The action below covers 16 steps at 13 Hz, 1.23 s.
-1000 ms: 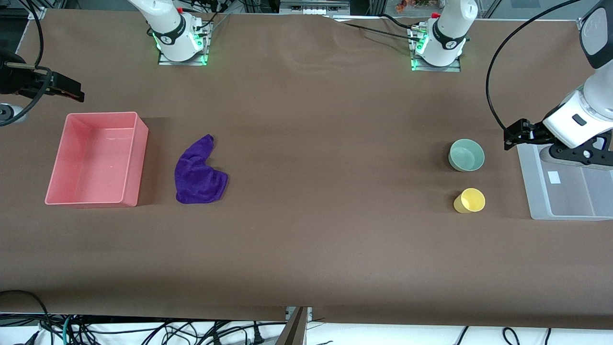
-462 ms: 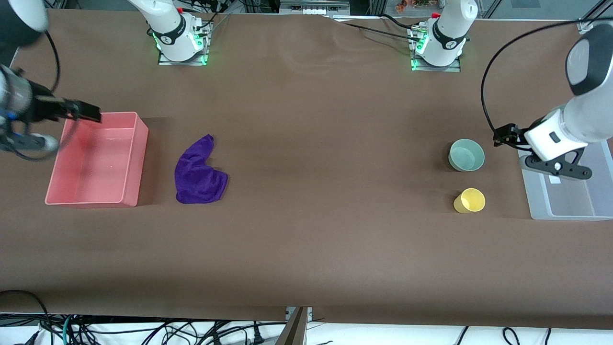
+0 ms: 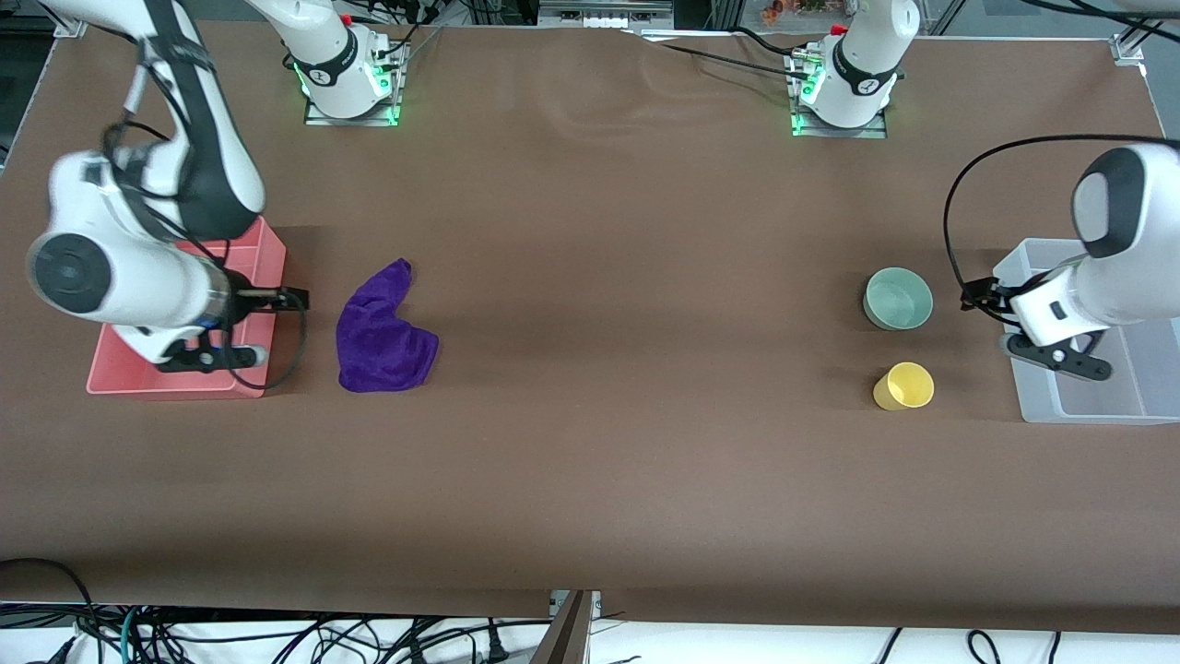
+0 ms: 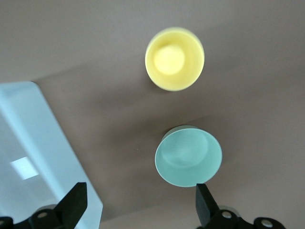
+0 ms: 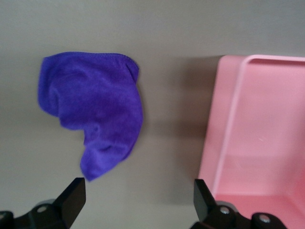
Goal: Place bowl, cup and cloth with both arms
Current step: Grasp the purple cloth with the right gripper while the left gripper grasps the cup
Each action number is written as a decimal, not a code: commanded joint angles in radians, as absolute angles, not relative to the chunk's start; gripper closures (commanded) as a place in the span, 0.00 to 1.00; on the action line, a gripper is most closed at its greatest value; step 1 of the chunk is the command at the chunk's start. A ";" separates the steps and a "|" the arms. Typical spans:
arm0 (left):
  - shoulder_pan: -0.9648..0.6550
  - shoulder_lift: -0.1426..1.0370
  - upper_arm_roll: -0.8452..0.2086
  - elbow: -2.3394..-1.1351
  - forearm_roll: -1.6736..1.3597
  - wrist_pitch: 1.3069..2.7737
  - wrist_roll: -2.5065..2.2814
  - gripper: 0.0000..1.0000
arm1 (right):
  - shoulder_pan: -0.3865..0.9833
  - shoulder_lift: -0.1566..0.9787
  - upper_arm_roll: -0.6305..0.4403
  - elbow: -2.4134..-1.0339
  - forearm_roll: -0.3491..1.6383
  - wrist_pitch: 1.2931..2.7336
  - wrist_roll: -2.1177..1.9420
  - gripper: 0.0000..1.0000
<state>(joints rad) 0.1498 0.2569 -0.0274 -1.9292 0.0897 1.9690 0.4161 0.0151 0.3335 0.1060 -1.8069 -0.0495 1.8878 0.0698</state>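
The sage-green bowl (image 3: 898, 298) sits toward the left arm's end of the table, and the yellow cup (image 3: 904, 385) stands nearer the front camera than it. Both show in the left wrist view, bowl (image 4: 188, 156) and cup (image 4: 174, 58). My left gripper (image 3: 968, 300) is open and empty, over the table between the bowl and the clear tray. The purple cloth (image 3: 381, 333) lies crumpled beside the pink bin; it also shows in the right wrist view (image 5: 95, 107). My right gripper (image 3: 293, 298) is open and empty, over the gap between bin and cloth.
A pink bin (image 3: 253, 242) stands at the right arm's end, partly covered by the right arm; it shows in the right wrist view (image 5: 257, 138). A clear plastic tray (image 3: 1088, 397) stands at the left arm's end and shows in the left wrist view (image 4: 33, 143). Brown cloth covers the table.
Both arms have swung inward and down. The right gripper came from high over the table to the bin's edge beside the cloth. The left gripper moved from over the tray toward the bowl.
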 commanded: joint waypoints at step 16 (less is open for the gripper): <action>0.224 0.242 -0.032 -2.151 0.112 2.270 0.755 1.00 | 0.041 0.411 0.183 -2.137 -0.032 2.412 0.275 1.00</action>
